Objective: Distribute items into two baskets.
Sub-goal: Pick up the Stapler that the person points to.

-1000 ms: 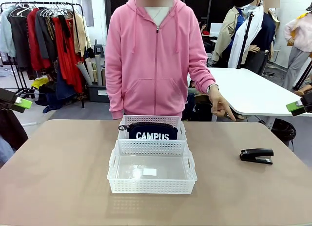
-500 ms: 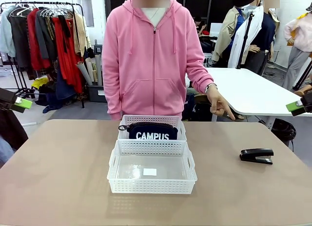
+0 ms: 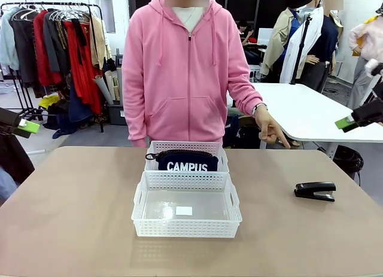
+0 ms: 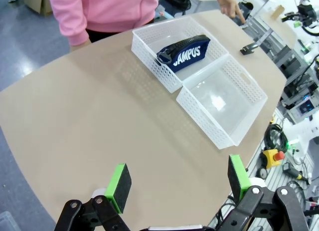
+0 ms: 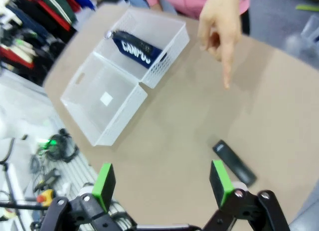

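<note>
so, half the sorting looks done: the navy pouch [image 3: 187, 163] with its white "campus" lettering lies inside the smaller basket [image 3: 222, 152], the one on the person's side, while the larger basket [image 3: 187, 230], touching it on the robot's side, holds nothing but a small white label on its floor. the black stapler [image 3: 315, 191] lies flat on the table [image 3: 72, 217], off to the robot's right and well apart from both baskets. the person's hand [image 3: 272, 131] hangs beyond the far edge with a finger pointing down toward that side of the table. the right gripper [image 5: 162, 181] hovers high above the table with its green pads spread wide and nothing between them; in its wrist view the stapler lies just past one pad, at a slant to the line between the pads. the left gripper [image 4: 179, 178] is likewise wide and empty, held up off the left side of the table. the step in hand seems to be fetching the stapler, and it probably belongs in the larger basket. that calls for the right arm to come down over the stapler, turn the wrist so the pads straddle its narrow body, close, lift, and carry it across to the empty basket.
</note>
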You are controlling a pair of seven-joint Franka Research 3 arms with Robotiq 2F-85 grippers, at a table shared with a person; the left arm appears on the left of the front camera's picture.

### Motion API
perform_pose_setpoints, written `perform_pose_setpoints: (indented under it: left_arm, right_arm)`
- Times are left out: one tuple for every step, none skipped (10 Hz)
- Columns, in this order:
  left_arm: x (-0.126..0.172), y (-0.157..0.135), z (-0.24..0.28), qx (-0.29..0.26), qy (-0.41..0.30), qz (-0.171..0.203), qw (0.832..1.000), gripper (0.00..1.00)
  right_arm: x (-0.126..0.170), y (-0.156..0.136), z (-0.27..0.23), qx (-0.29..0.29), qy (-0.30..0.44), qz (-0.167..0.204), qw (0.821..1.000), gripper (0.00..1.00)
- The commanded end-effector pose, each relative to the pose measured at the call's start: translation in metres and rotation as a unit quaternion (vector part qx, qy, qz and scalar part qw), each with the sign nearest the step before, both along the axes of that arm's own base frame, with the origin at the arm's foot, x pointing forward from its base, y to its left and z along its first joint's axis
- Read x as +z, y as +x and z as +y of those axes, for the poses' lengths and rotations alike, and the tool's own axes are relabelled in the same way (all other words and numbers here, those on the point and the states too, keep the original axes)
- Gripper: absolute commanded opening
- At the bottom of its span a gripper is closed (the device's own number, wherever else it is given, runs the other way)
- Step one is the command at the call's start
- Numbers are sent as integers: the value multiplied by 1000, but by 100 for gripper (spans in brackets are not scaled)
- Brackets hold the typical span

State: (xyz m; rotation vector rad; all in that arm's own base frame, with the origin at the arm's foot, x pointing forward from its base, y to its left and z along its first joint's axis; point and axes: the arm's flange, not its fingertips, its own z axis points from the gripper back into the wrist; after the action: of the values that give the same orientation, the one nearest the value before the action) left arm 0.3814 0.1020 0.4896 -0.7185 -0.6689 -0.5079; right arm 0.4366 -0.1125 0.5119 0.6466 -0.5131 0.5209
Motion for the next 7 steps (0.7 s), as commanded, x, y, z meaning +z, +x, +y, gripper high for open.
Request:
perform_pose_setpoints:
  left_arm:
    - [1, 0, 0, 1, 0, 0, 1000, 100]
    - [1, 0, 0, 1, 0, 0, 1000, 100]
    - [1, 0, 0, 1, 0, 0, 1000, 100]
    - [1, 0, 0, 1, 0, 0, 1000, 100]
    - [1, 0, 0, 1, 0, 0, 1000, 100]
    - [1, 0, 0, 1, 0, 0, 1000, 100]
    - [1, 0, 0, 1, 0, 0, 1000, 100]
  right_arm:
    - [4, 21, 8, 61, -94, -30, 993, 100]
    - [4, 26, 14, 109, -134, -39, 984, 100]
    - [1, 30, 21, 150, -167, -37, 974, 100]
    - [-4, 35, 29, 192, -209, -41, 958, 100]
    - [-8, 40, 35, 238, -251, -45, 937, 100]
    - [-12, 46, 41, 261, -280, -56, 922, 100]
    - [-18, 49, 48, 267, -292, -72, 915, 100]
